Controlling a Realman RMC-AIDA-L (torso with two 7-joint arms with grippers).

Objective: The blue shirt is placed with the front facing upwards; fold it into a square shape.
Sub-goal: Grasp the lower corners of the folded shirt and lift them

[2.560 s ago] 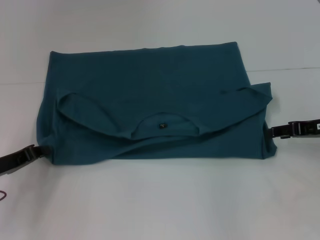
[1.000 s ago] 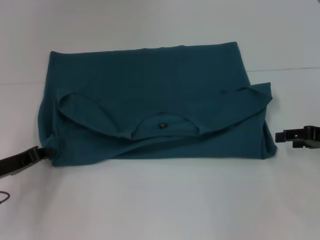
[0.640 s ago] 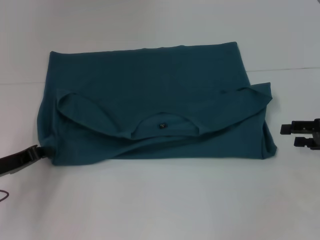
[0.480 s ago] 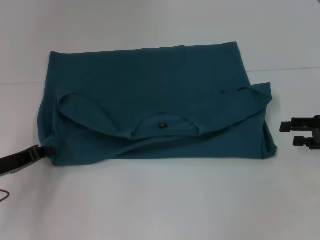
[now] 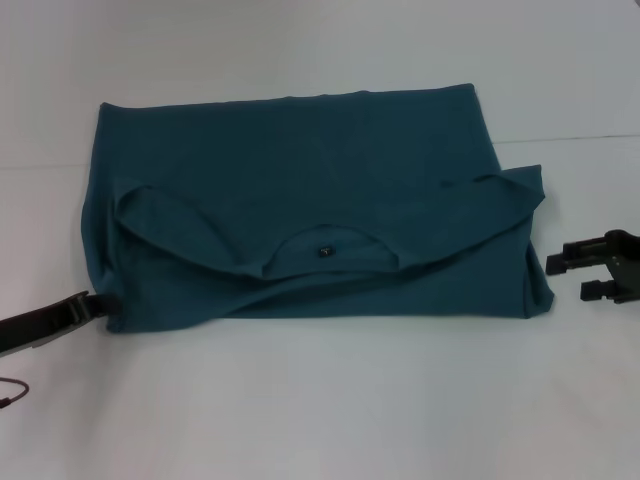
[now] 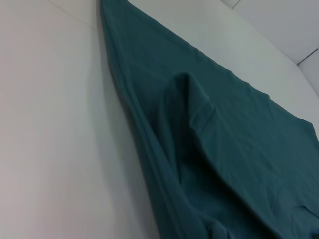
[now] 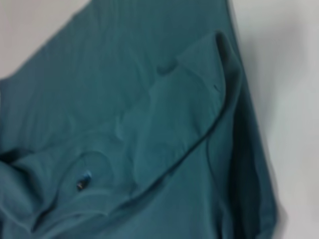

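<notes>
The right end effector (image 5: 570, 275), fingers now apart, had let go of the blue shirt (image 5: 300, 210) and backed off (left end effector (image 5: 92, 305): grip unclear), readying another fold.

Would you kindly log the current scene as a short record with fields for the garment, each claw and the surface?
garment: blue shirt, folded once into a wide rectangle, sleeves turned in, neckline with small black label facing up
fold state: not yet square
left claw: left claw at the shirt's near left corner, low on the table
right claw: right claw open, clear of the shirt's right edge
surface: white table
</notes>
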